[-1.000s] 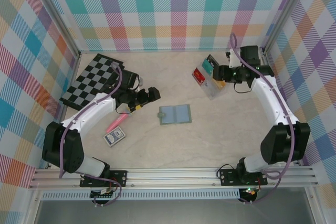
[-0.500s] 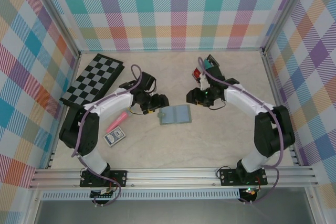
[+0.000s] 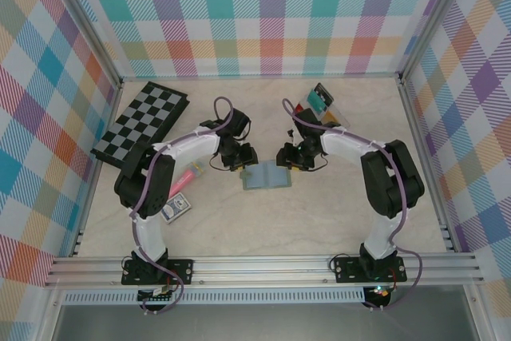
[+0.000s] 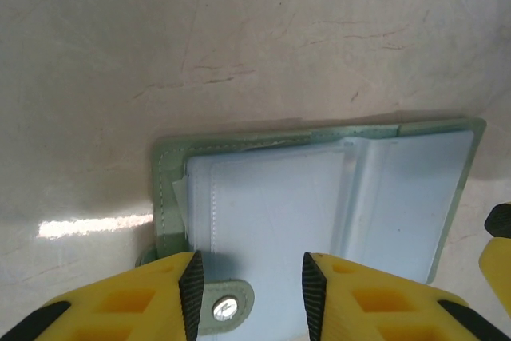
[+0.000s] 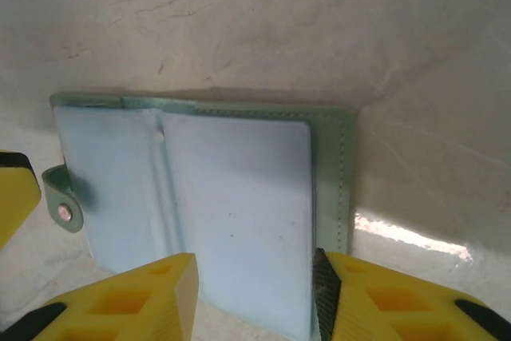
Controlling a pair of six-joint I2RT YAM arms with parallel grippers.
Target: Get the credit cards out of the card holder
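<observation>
The card holder (image 3: 267,175) lies open and flat at mid-table, grey-green with pale blue inner faces (image 4: 319,205) (image 5: 231,197). My left gripper (image 3: 246,160) hovers at its left end; in the left wrist view it (image 4: 251,297) is open, with the snap tab (image 4: 223,309) between its jaws. Over the holder's right end, my right gripper (image 3: 285,158) (image 5: 255,301) is open too, with the right-hand panel in the gap between its jaws. Neither gripper holds anything. A red credit card (image 3: 301,109) and a teal one (image 3: 322,98) stand in a clear tray behind the right arm.
The clear tray (image 3: 327,117) sits at the back right. At the back left lies a checkered board (image 3: 140,121). Left of the holder are a pink object (image 3: 185,178) and a blue playing-card pack (image 3: 173,209). Metal frame posts and checked walls enclose the table.
Both arms swung inward to the holder, the right one coming from the tray. The left jaws narrowed a lot, the right jaws a little. The holder has not moved.
</observation>
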